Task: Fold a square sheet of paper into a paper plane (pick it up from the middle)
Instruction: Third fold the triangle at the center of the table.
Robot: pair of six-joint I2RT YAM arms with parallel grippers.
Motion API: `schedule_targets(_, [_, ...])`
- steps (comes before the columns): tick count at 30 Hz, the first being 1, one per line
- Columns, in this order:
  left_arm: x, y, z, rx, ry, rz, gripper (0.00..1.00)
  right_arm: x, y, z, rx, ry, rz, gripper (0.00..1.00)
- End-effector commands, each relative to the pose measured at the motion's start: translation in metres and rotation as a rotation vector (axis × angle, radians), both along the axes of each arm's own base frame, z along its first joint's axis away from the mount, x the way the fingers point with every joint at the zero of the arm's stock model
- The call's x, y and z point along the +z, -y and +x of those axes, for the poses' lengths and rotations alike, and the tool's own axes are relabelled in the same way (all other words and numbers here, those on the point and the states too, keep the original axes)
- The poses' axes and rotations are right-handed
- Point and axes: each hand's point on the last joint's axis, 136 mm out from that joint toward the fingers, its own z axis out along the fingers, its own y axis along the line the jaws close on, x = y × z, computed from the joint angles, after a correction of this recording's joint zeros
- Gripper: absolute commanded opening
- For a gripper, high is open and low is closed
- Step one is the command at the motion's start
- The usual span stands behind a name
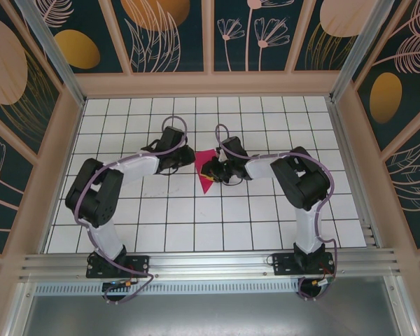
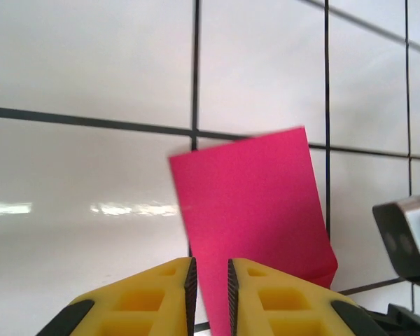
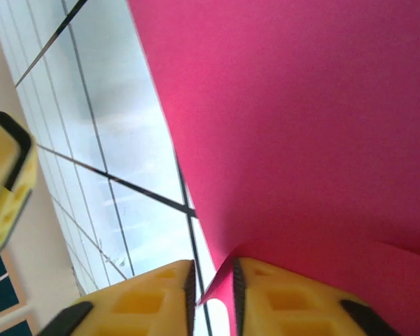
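The square sheet of paper point(image 2: 255, 210) is thin magenta-pink paper, matt and smooth, while the worktop point(image 2: 91, 63) under it is glossy white with dark grid lines and throws back streaks of light. The left fingers point(image 2: 143, 301) and the right fingers point(image 3: 294, 304) are matt yellow moulded plastic, each faced with a black ribbed pad that looks like rubber. A brushed metal rail point(image 1: 210, 264) edges the worktop, and the frame point(image 1: 210, 84) looks like pale matt wood.
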Motion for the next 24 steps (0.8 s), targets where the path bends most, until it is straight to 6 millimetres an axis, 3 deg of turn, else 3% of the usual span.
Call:
schedule_targets(1, [0.002,-0.016,-0.004,0.066,-0.006,-0.011,0.23,-0.028,0.016,-0.006,-0.024,-0.035,-0.102,0.29])
schedule_targets(5, [0.006,-0.012,-0.006,0.053,-0.005,-0.048,0.24,-0.028,0.016,-0.008,-0.022,-0.033,-0.098,0.34])
schedule_targets(8, [-0.003,-0.005,-0.018,0.008,-0.033,-0.089,0.23,-0.028,0.017,-0.008,-0.027,-0.031,-0.100,0.34])
schedule_targets(10, [0.011,0.003,-0.020,-0.029,-0.007,-0.144,0.21,-0.029,0.019,-0.008,-0.032,-0.033,-0.106,0.25])
schedule_targets(16, [0.015,0.026,-0.038,-0.141,-0.022,-0.255,0.11,-0.031,0.022,-0.008,-0.041,-0.040,-0.115,0.05])
schedule_targets(22, [0.006,0.042,-0.054,-0.204,-0.052,-0.268,0.06,-0.029,0.024,-0.008,-0.043,-0.036,-0.121,0.00])
schedule_targets(24, [-0.008,0.044,-0.056,-0.210,-0.083,-0.259,0.05,-0.029,0.024,-0.008,-0.043,-0.036,-0.121,0.00])
